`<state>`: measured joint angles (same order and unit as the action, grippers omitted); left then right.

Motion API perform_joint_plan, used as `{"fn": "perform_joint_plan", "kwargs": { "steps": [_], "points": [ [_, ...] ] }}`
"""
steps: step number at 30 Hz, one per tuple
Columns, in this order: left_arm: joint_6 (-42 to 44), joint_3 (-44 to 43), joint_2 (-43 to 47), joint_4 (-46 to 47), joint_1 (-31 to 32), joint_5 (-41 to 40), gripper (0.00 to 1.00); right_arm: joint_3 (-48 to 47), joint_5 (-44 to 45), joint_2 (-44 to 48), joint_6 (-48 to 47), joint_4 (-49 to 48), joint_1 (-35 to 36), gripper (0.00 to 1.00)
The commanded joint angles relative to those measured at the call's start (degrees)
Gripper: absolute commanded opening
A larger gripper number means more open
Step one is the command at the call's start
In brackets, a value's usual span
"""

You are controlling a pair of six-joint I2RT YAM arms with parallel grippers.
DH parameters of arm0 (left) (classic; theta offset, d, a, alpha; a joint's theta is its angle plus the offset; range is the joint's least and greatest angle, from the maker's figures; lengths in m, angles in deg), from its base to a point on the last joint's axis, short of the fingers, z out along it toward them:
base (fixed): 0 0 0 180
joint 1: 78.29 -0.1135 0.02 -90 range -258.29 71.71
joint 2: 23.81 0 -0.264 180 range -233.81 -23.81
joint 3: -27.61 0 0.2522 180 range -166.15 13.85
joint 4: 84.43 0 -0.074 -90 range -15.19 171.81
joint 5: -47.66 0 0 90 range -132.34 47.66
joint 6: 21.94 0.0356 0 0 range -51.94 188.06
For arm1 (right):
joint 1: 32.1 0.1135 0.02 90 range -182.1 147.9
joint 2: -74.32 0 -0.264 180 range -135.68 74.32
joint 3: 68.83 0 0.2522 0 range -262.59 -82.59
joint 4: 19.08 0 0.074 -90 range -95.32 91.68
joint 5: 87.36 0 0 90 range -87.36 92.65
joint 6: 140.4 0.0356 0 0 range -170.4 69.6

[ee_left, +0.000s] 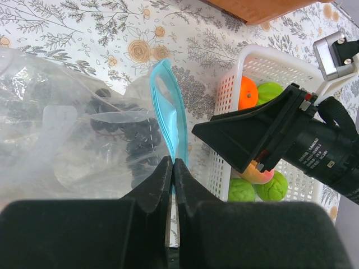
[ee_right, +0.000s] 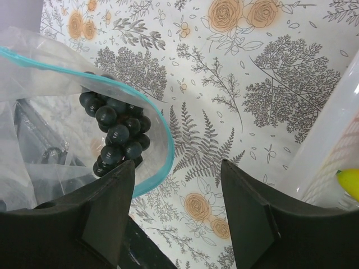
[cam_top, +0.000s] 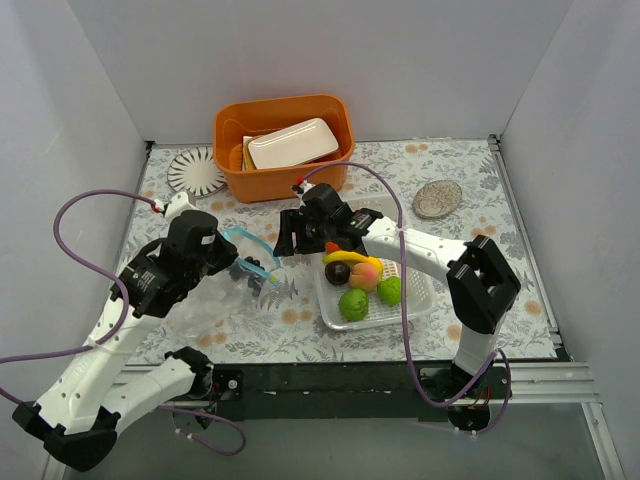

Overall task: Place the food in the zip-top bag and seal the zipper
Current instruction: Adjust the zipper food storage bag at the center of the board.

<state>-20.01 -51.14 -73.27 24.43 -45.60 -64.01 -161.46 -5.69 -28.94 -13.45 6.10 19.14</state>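
Left tool (ee_left: 173,163) pinching zipper (ee_left: 168,101), grapes (ee_right: 115,131) half-hidden inside bag (ee_left: 50,140)

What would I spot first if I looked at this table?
Probably the bright orange bin at the back. Next, the black grapes inside the clear bag, whose blue zipper the left end effector pinches, and the colourful fruit in the white basket on the right.

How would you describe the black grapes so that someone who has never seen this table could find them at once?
Start at the orange tub at the back of the table, then come forward and left to the clear bag whose teal strip the left gripper pinches. The grapes lie inside it: a dark bunch of small balls, unlike the larger fruit in the white basket.
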Motion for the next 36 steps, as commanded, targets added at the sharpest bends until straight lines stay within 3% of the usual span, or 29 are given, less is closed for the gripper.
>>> {"fn": "perform_joint_plan", "kwargs": {
  "steps": [1,16,19,20,23,26,36],
  "points": [
    [0.53,-1.98,0.67,1.93,-0.34,-0.57,0.00,-0.49,-2.82,0.00,0.40,-2.02,-0.09,0.70],
    [1.50,-2.16,1.02,4.65,-0.26,2.60,0.00,-3.30,-10.99,-5.02,-0.04,-3.24,0.00,0.63],
    [1.41,-1.89,0.94,5.09,-0.34,2.86,0.00,-3.31,-11.96,-5.11,0.14,-3.77,0.00,0.48],
    [1.50,-1.72,0.85,5.35,-0.26,2.86,0.00,-2.96,-12.05,-4.93,0.14,-3.86,0.00,0.35],
    [1.50,-1.28,0.59,5.53,-0.34,2.77,0.00,-1.73,-11.18,-3.45,0.40,-4.13,0.00,0.15],
    [1.24,-0.75,0.32,5.44,-0.26,2.60,0.00,-1.11,-8.81,-0.99,-0.38,-3.60,0.00,0.02],
    [-1.75,-0.83,-2.49,4.22,-0.26,1.29,0.00,-6.55,-0.19,11.32,-9.43,6.76,1.05,0.01]
  ]
}}
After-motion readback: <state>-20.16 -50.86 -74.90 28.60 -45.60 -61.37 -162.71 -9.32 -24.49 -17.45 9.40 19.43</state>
